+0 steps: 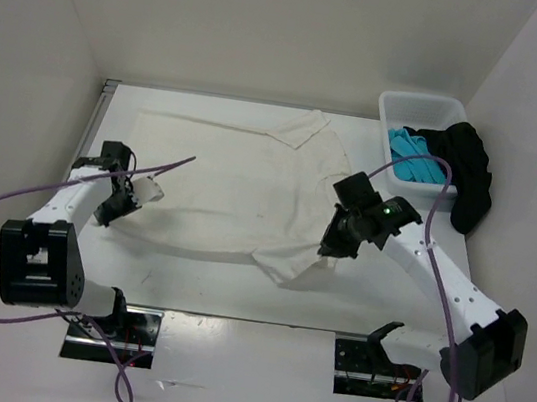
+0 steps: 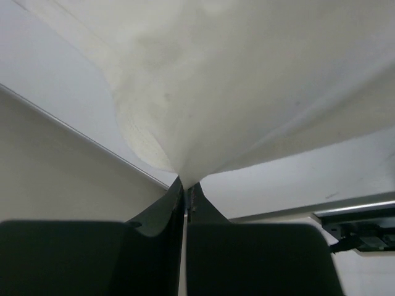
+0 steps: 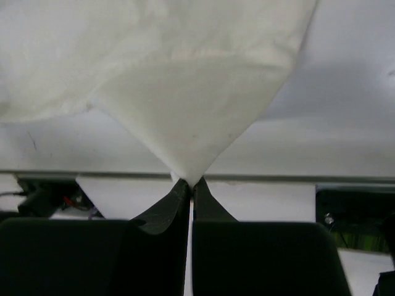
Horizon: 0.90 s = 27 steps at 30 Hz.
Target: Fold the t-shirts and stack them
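Cream-white cloth t-shirt [image 1: 241, 182] spread on white counter [image 1: 233, 302]. L claw [image 2: 185, 185] clamped on its near-left corner, R claw [image 3: 190, 182] on near-right. Turquoise t-shirt [image 1: 410, 169] in white plastic basket [image 1: 424, 108], far right; black t-shirt [image 1: 468, 185] draped over its rim.

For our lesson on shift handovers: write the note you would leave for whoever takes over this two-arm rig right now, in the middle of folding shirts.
Left gripper: shut on the near edge of the cream-white t-shirt.
Right gripper: shut on a corner of the same shirt on the other side.
The shirt is otherwise spread on the table.
Turquoise t-shirt: in the basket. Black t-shirt: draped over the basket's right rim.
Done: no finished fold, no stack.
Left: fold all three shirts, then stack them.
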### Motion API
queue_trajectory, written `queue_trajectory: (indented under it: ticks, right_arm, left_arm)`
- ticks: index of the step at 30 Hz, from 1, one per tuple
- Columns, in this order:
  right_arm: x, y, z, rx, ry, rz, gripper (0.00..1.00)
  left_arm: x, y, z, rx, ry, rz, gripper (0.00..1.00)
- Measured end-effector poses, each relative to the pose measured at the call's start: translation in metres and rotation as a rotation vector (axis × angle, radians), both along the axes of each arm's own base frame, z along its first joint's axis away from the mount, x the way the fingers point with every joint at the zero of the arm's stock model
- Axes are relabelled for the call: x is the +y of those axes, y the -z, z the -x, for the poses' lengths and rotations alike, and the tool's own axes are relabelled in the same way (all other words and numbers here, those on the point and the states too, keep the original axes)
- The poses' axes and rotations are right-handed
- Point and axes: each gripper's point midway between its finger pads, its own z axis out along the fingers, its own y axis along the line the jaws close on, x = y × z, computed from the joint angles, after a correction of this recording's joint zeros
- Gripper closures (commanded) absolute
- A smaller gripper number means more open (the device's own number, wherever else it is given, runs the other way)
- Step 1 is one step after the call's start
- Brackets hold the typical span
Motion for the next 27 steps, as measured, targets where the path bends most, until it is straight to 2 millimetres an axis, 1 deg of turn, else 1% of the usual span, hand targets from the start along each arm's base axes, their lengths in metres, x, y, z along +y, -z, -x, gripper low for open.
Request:
queue_trajectory:
  ticks: [2,4,5,6,9,11,12,15,19,22,27]
  right_arm:
    - [-0.01,0.004,-0.026,-0.02,0.016,0.03,1.0]
    - [-0.014,0.011,-0.05,-0.03,0.011,0.057,1.0]
    - [-0.015,0.015,-0.063,-0.033,0.002,0.076,1.0]
    - [-0.014,0.019,-0.08,-0.049,-0.01,0.091,1.0]
    - [-0.011,0.033,-0.118,-0.064,-0.047,0.135,1.0]
    - [-0.011,0.042,-0.143,-0.084,-0.061,0.154,1.0]
    - [-0.013,0.047,-0.153,-0.088,-0.06,0.161,1.0]
    - [-0.024,0.062,-0.172,-0.088,-0.05,0.18,1.0]
    - [-0.039,0.075,-0.19,-0.075,-0.034,0.199,1.0]
    - [-0.043,0.074,-0.207,-0.092,-0.035,0.204,1.0]
    - [-0.036,0.064,-0.243,-0.155,-0.052,0.199,1.0]
  left_arm:
    - [0.0,-0.005,-0.017,-0.019,-0.02,0.012,1.0]
    - [0.001,-0.007,-0.035,-0.037,-0.044,0.024,1.0]
    - [0.001,-0.008,-0.049,-0.049,-0.063,0.031,1.0]
    - [0.001,-0.008,-0.057,-0.06,-0.071,0.035,1.0]
    - [0.002,-0.005,-0.084,-0.075,-0.112,0.051,1.0]
    - [0.003,0.0,-0.094,-0.076,-0.134,0.056,1.0]
    - [0.003,0.004,-0.097,-0.073,-0.143,0.058,1.0]
    - [0.003,0.014,-0.1,-0.048,-0.177,0.061,1.0]
    - [0.005,0.022,-0.102,-0.029,-0.213,0.053,1.0]
    - [0.006,0.021,-0.111,-0.043,-0.231,0.053,1.0]
    - [0.007,0.015,-0.129,-0.091,-0.262,0.056,1.0]
